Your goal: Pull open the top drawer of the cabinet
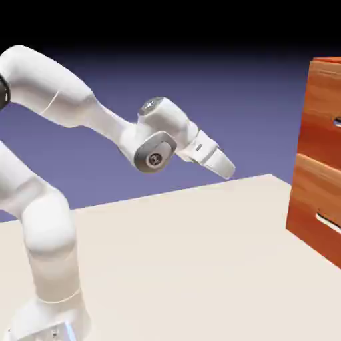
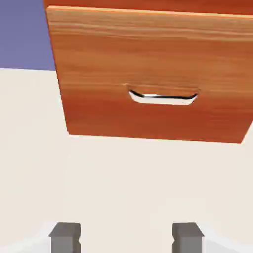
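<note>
The cabinet (image 1: 318, 160) stands at the exterior view's right edge, reddish-brown wood, only partly in frame. Its top drawer (image 1: 325, 110) is the upper panel, with a sliver of silver handle (image 1: 338, 122) at the picture's edge. My gripper (image 1: 228, 169) hangs in the air well to the left of the cabinet, tilted down toward it, touching nothing. In the hand view the grey fingertips (image 2: 65, 237) stand wide apart, open, with only table between them. That view is mostly filled by the lower drawer (image 2: 148, 74) and its bar handle (image 2: 160, 97); only a thin strip of the top drawer (image 2: 148, 3) shows above the seam.
The cream table (image 1: 186, 253) stretches from the robot's base to the foot of the cabinet. The lower drawer (image 1: 316, 206) sits under the top one, with its own handle (image 1: 330, 223). The white arm rises from the lower left.
</note>
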`<state>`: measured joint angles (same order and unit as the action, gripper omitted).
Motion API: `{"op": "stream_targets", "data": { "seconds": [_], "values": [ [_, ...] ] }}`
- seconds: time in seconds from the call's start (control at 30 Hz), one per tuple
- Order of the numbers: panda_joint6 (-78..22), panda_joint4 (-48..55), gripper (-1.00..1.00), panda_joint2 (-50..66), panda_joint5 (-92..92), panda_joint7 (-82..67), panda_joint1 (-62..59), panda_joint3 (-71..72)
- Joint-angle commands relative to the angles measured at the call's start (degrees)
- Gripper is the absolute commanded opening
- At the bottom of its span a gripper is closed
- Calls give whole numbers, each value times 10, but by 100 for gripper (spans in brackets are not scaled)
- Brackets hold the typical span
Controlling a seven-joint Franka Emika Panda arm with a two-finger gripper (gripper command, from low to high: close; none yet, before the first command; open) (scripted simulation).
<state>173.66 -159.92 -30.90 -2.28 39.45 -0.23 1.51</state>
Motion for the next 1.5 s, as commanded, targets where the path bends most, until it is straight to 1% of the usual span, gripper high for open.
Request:
{"op": "stream_targets", "data": {
  "seconds": [0.0,1.47],
  "values": [
    [-3,9,0,15,-19,-25,-8,13],
    [-129,404,0,658,-850,-1121,-344,564]
  ]
}}
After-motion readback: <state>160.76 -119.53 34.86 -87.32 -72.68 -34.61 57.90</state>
